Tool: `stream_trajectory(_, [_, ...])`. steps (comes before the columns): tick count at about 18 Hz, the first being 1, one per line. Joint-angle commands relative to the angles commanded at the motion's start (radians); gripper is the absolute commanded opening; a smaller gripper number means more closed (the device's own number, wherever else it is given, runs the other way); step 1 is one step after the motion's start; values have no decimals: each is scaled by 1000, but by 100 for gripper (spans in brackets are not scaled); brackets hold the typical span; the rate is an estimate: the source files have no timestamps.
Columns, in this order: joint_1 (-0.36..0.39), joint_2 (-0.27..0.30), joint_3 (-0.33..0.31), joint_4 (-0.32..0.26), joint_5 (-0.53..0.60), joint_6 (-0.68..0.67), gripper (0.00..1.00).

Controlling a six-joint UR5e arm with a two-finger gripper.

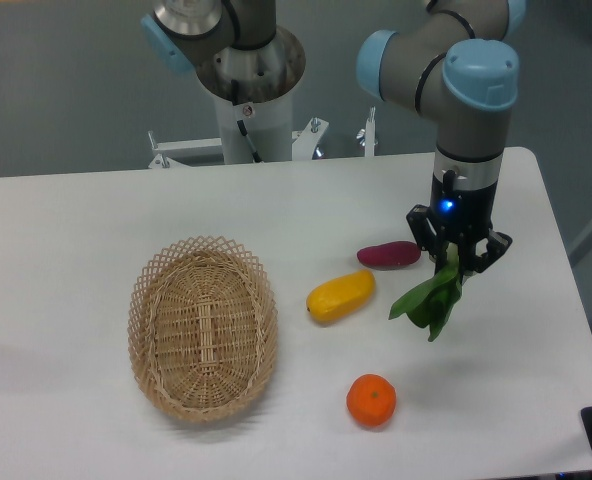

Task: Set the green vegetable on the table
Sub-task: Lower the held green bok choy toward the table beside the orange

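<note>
The green vegetable is a bunch of dark green leaves hanging down from my gripper at the right of the white table. The gripper is shut on its upper stem end, which is mostly hidden between the fingers. The leaf tips hang close over the tabletop; I cannot tell whether they touch it.
A yellow oblong fruit and a purple-red vegetable lie just left of the gripper. An orange sits nearer the front. An oval wicker basket stands at the left. The table's right edge is close to the gripper.
</note>
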Motion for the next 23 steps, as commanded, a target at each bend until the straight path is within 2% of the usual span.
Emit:
stream_trajectory(11, [-12,-9,-17,3,2,-2,36])
stream_trajectory(19, [-29,-37,-63,89,3,-34,36])
stream_trajectory(23, [-57,-106,-87,184,52,-45,36])
